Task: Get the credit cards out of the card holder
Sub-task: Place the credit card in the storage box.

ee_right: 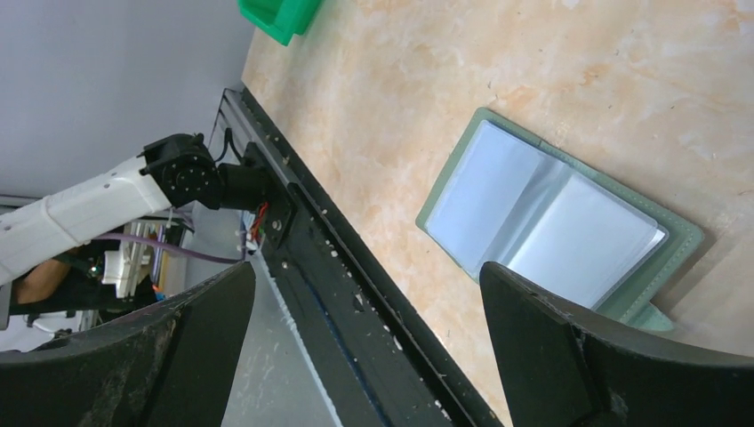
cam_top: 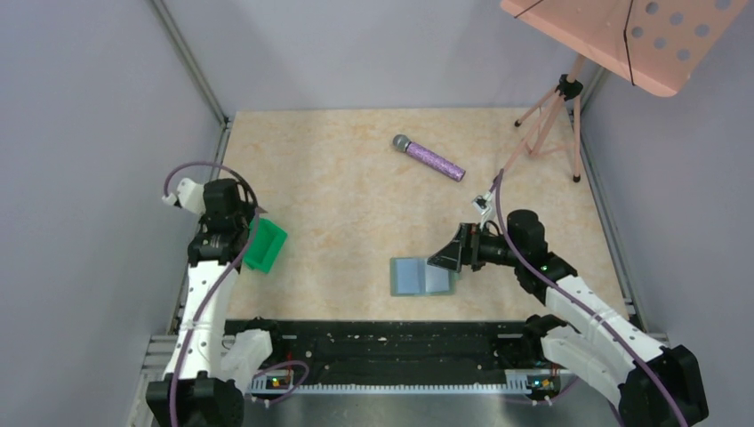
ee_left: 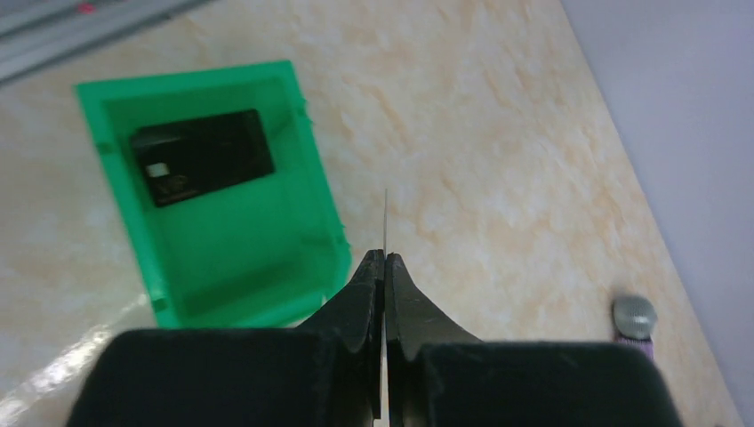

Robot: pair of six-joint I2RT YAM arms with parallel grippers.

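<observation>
left gripper (ee_left: 384, 267) clamped shut on thin edge-on card (ee_left: 386, 222), tip just outside bin (ee_left: 320, 205) right wall, second card (ee_left: 203, 157) lying inside; right gripper (ee_right: 366, 294) wide open, empty, right above open holder (ee_right: 551, 222), its long axis across table (cam_top: 338, 178).

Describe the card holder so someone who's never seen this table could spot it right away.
On the beige table, look by the front black rail, beside the right tool. The card holder lies open and flat there. It alone is grey-green with two pale blue-grey panels, unlike the bright green bin and the purple microphone.
</observation>
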